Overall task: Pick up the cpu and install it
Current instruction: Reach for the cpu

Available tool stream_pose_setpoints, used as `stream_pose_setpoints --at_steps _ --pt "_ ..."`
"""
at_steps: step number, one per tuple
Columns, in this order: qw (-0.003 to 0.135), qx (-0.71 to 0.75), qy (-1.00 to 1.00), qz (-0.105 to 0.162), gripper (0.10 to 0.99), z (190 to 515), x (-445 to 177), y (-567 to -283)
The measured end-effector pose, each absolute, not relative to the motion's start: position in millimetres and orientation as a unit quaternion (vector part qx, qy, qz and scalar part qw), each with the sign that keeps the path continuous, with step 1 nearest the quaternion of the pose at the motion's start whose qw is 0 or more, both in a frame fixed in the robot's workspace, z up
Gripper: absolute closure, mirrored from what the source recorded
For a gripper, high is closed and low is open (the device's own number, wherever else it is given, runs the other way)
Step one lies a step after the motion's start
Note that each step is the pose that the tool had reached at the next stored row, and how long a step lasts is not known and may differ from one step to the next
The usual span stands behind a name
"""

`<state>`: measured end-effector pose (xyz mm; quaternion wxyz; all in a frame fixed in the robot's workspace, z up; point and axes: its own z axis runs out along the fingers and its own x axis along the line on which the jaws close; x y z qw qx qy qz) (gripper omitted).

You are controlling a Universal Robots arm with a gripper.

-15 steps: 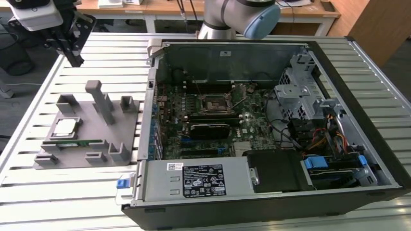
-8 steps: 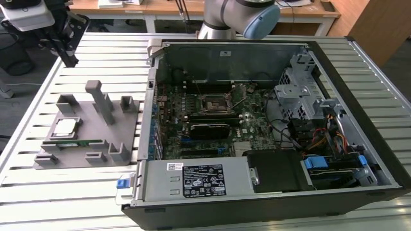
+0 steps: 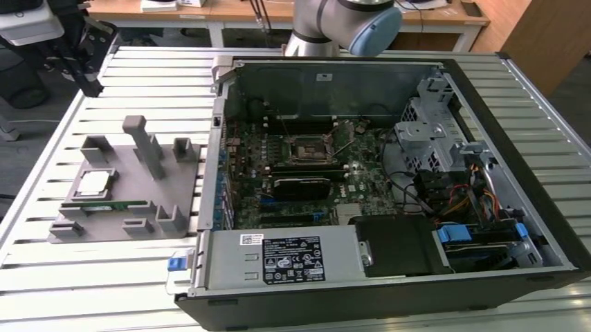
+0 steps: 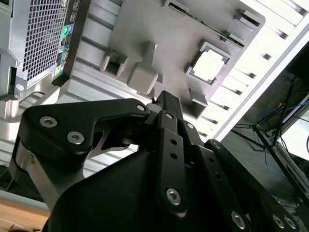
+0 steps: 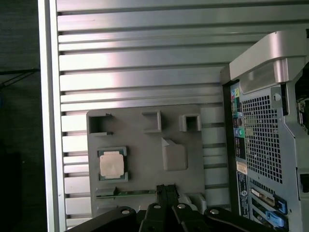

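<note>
The cpu (image 3: pixel 95 182), a small square chip with a pale metal top, lies in a recess of the grey holder block (image 3: pixel 129 173) on the slatted table, at the exterior view's left of the open computer case (image 3: pixel 517 159). Both wrist views look down on the cpu (image 5: pixel 112 163) (image 4: pixel 208 66) from well above. My gripper (image 5: pixel 164 189) (image 4: pixel 166 99) hangs high over the holder's edge, off to the side of the chip, fingers shut together with nothing between them. The black square motherboard socket (image 3: pixel 309 149) sits inside the case.
A thin green memory stick (image 3: pixel 115 205) (image 5: pixel 130 192) lies in a slot of the holder near the cpu. Upright posts (image 3: pixel 138 142) rise from the block. The case's perforated rear wall (image 5: pixel 263 135) stands beside the holder. Cables and drive cages (image 3: pixel 443 138) fill the case's other side.
</note>
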<state>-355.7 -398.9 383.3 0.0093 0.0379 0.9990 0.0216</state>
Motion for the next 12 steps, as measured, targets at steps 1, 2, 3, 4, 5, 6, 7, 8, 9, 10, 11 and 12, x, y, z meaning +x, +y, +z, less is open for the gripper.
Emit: stream_pose_setpoints --at_steps 1,2,3,4,5,6,7,8,9,10,11,12 --pt "0.009 0.038 0.999 0.022 0.98 383.2 -357.5 -398.9" --pt "0.009 0.038 0.999 0.022 0.98 383.1 -359.6 -398.9" --pt "0.009 0.038 0.999 0.022 0.98 383.0 -361.1 -398.9" --pt "0.009 0.038 0.999 0.022 0.98 383.0 -362.5 -398.9" --pt "0.009 0.038 0.999 0.022 0.98 382.9 -364.0 -398.9" --pt "0.009 0.038 0.999 0.022 0.98 382.8 -365.6 -398.9" --pt "0.009 0.038 0.999 0.022 0.98 382.7 -367.2 -398.9" --pt "0.009 0.038 0.999 0.022 0.98 382.6 -368.7 -398.9" --pt "0.009 0.038 0.999 0.022 0.98 382.5 -370.3 -398.9" --pt "0.009 0.038 0.999 0.022 0.98 382.5 -372.2 -398.8" --pt "0.009 0.038 0.999 0.022 0.98 382.3 -374.0 -398.9" --pt "0.009 0.038 0.999 0.022 0.98 382.2 -376.0 -398.9"
